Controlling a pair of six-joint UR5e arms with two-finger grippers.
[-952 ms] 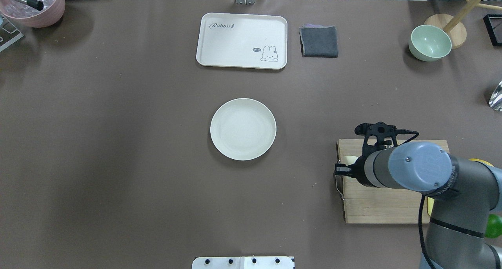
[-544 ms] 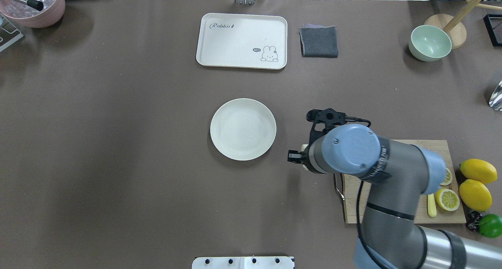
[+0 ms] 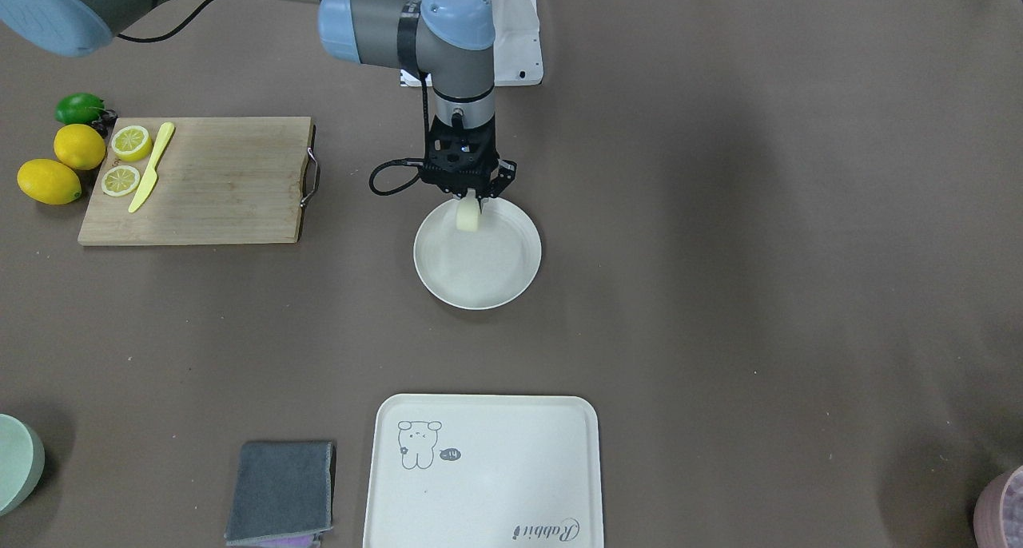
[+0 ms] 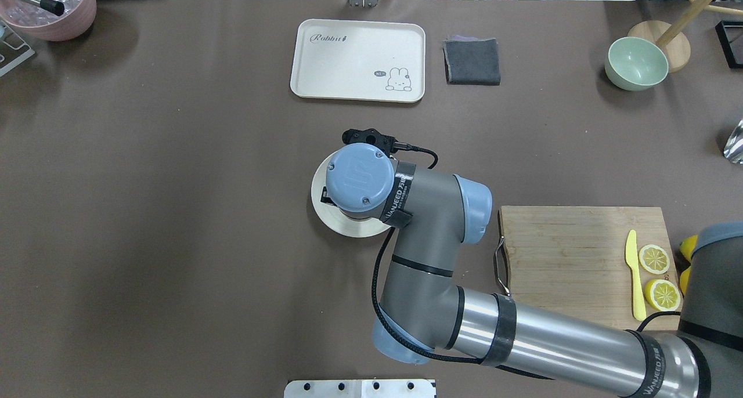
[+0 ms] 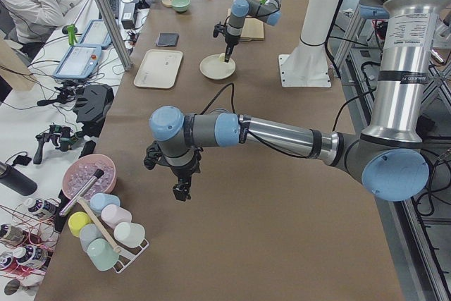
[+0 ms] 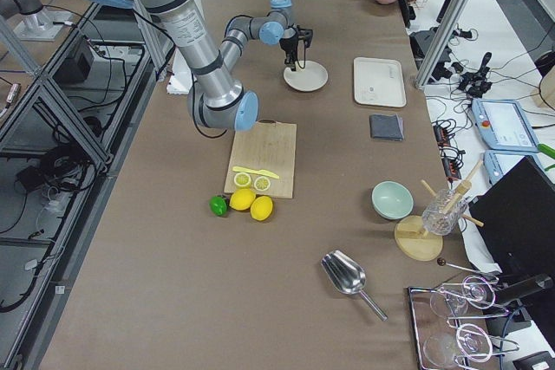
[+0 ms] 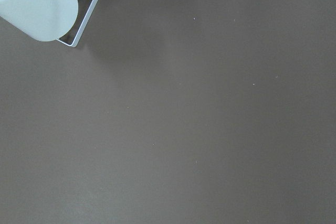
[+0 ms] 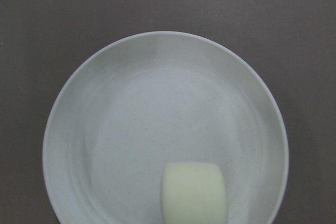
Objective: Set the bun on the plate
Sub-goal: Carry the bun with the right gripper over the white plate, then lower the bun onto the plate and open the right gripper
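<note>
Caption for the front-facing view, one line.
Right tool holds the bun over the plate, near its robot-side edge.

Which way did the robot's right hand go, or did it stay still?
Yes, it moved. In the overhead view the right hand went left, from over the cutting board to above the plate, carrying the bun.

Overhead, the right arm's blue-capped wrist (image 4: 357,177) is covering most of the round off-white plate (image 4: 348,228), the right wrist view's lower edge is cutting off the pale cream-yellow rounded bun (image 8: 194,192), and the left tool (image 5: 181,189) is showing too small to judge its jaws.
</note>
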